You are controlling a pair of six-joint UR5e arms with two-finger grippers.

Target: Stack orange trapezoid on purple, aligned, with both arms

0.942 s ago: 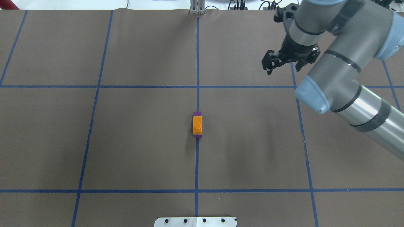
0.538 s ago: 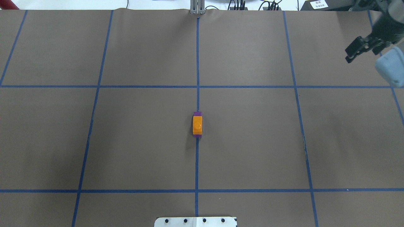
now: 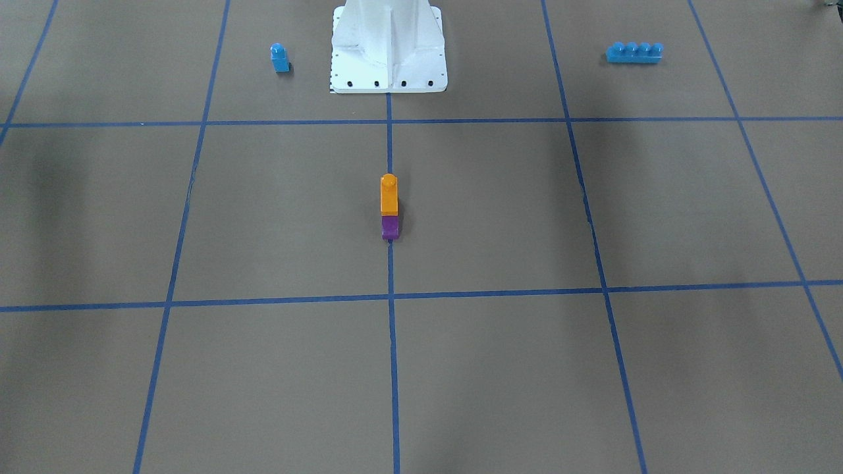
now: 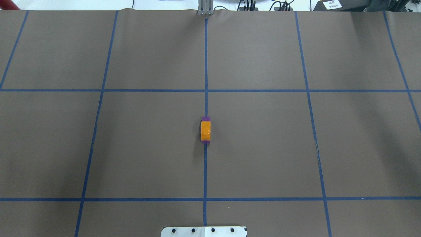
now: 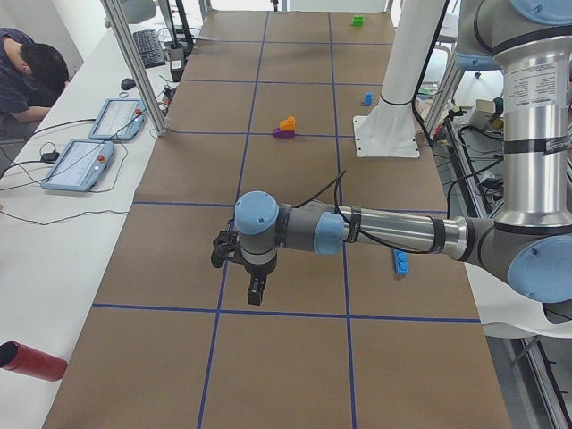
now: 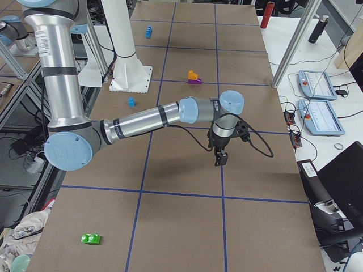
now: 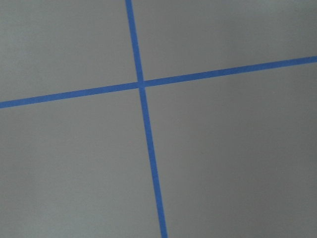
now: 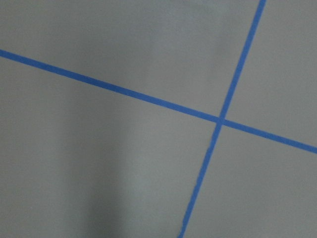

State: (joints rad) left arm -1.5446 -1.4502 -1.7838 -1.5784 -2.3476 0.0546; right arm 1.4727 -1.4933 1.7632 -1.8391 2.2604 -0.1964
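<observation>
Small blue block (image 3: pixel 280 57): upright on brown table cover (image 3: pixel 263 197).
Blue four-stud brick (image 3: pixel 634 52): well apart from it.
Green block (image 6: pixel 90 238): near table's end.

Right arm (image 6: pixel 142 120) has swung out of the overhead view. It was in at about 2 o'clock from the orange trapezoid (image 4: pixel 206 130), then only at the 3 o'clock edge, now off frame. The right-side camera has the right gripper (image 6: pixel 219 158) over the table (image 6: pixel 181 170), well apart from the blocks.
</observation>
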